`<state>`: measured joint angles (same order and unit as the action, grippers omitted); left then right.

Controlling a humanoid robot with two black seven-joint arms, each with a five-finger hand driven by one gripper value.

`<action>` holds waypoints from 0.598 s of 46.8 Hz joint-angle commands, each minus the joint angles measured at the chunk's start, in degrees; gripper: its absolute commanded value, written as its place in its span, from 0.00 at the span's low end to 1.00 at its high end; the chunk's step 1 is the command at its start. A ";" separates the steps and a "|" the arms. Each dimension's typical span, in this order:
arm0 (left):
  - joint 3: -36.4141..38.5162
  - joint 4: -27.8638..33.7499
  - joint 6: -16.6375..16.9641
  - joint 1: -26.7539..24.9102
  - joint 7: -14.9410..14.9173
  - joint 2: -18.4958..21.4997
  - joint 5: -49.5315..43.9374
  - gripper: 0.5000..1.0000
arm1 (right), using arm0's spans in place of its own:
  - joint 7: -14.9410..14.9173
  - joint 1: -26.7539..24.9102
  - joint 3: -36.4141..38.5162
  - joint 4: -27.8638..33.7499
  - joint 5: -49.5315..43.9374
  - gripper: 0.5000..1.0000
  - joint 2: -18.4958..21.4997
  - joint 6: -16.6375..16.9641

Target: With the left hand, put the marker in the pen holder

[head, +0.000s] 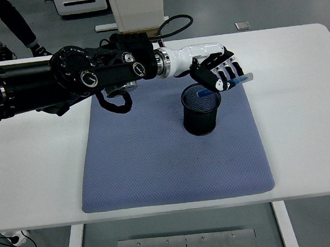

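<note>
My left hand (218, 70) reaches in from the left across the table and is shut on a blue marker (237, 83). The marker lies tilted, its lower end over the mouth of the black mesh pen holder (201, 116), its white upper end sticking out to the right of the fingers. The pen holder stands upright on the blue-grey mat (173, 151), just below and left of the hand. My right arm is not in view.
The mat covers the middle of the white table (302, 118). A person's legs (9, 33) show at the top left, beyond the table. A white stand base (139, 8) stands behind the table's far edge.
</note>
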<state>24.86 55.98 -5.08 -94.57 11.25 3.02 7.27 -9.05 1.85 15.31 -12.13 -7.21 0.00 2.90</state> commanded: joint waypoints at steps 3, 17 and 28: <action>0.01 0.00 0.07 0.70 0.53 0.14 -3.75 0.00 | -0.01 -0.01 -0.01 0.00 0.00 1.00 0.00 0.00; -0.17 0.09 1.12 1.23 2.46 0.76 -8.06 0.71 | -0.01 -0.01 -0.01 0.00 0.00 1.00 0.00 0.00; -1.83 0.00 1.21 0.97 3.60 4.35 -11.31 1.00 | -0.01 -0.01 0.07 0.00 0.00 1.00 0.00 0.00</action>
<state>24.06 56.01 -3.86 -93.69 14.80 5.90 -3.04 -9.06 1.85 15.31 -12.13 -7.21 0.00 2.90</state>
